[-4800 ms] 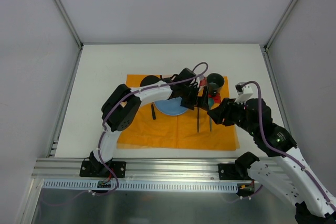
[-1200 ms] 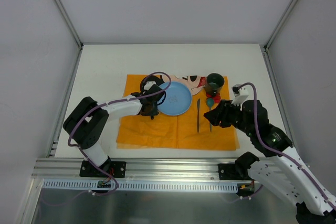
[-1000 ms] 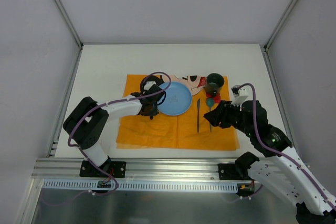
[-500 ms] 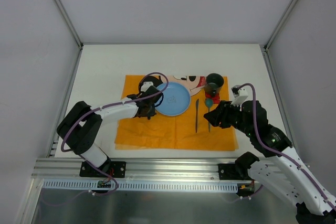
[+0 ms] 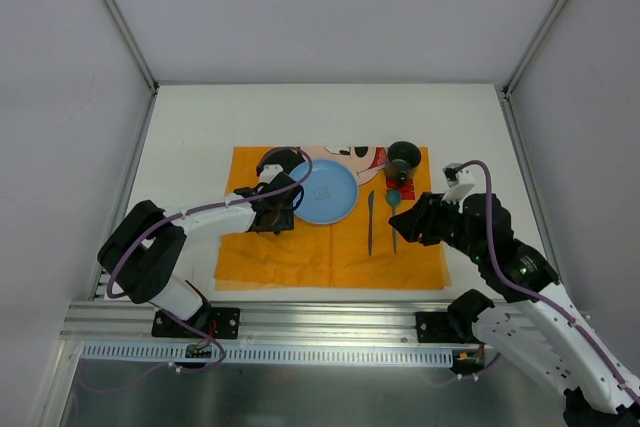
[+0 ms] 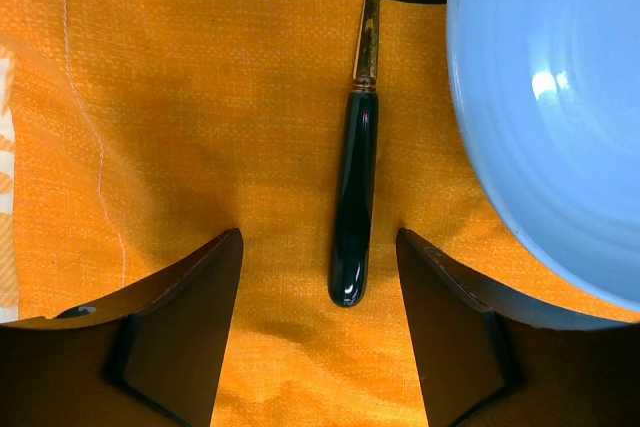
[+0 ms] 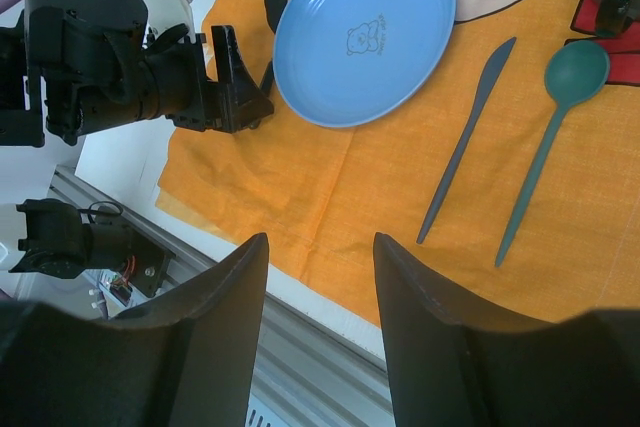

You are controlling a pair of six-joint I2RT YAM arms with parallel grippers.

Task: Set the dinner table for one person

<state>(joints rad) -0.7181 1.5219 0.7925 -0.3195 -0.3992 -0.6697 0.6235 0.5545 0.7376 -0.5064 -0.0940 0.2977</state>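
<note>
A dark-handled fork [image 6: 355, 197] is seen lying on the orange placemat [image 5: 300, 252], just left of the blue plate [image 5: 325, 192], with the left gripper [image 6: 318, 242] poised low over it, its jaws partly open and nothing gripped; the handle sits between the two fingers, touched by neither. The placemat is laid near the middle of the white dinner table [image 5: 200, 127], where a knife [image 5: 370, 222] and a teal spoon [image 5: 393, 215] are set side by side to the right of the plate, below a dark cup [image 5: 403, 159]. The right gripper [image 7: 320, 247] is held above the near right part of the cloth, parted and empty. The step in hand is judged to be the setting of the fork, and the place setting appears close to complete. If the fork is to be left as it lies, the claw is best raised straight up, so that neither finger drags the cloth or knocks the handle askew. If a correction is wanted, the handle should be gripped squarely at its middle, and the fork kept parallel to the knife and clear of the plate's rim.
</note>
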